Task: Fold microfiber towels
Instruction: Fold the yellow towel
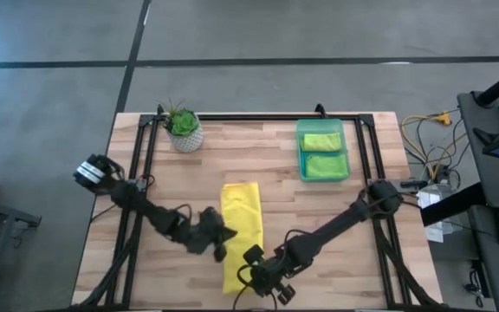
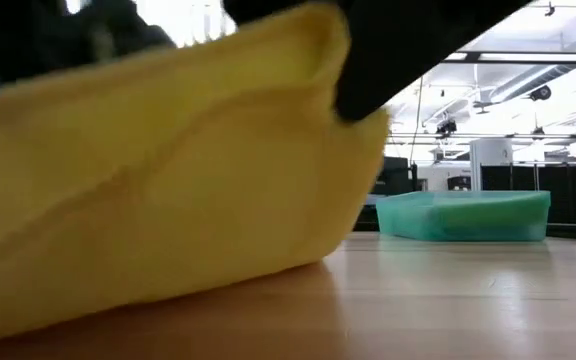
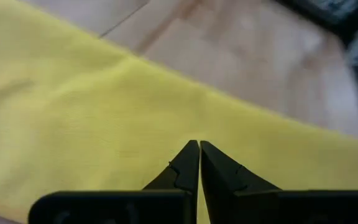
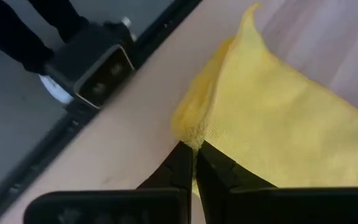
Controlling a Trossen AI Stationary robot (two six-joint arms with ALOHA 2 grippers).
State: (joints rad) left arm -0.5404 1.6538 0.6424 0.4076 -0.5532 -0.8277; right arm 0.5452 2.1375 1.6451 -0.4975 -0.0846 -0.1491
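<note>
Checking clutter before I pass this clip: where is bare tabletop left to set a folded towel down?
Bare wood lies between the potted plant and the green bin, and along the table's right side below the bin. The near middle is crowded: the yellow towel lies there with the right gripper shut on it and the left gripper empty above it.

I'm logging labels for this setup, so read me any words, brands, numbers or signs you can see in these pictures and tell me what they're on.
None can be read.
Yellow towel: plain, no tag visible.
Green bin and the green towels in it: no print visible.
White plant pot: no lettering visible.
Room behind the table in the low view: any signs are too small and blurred to read.
</note>
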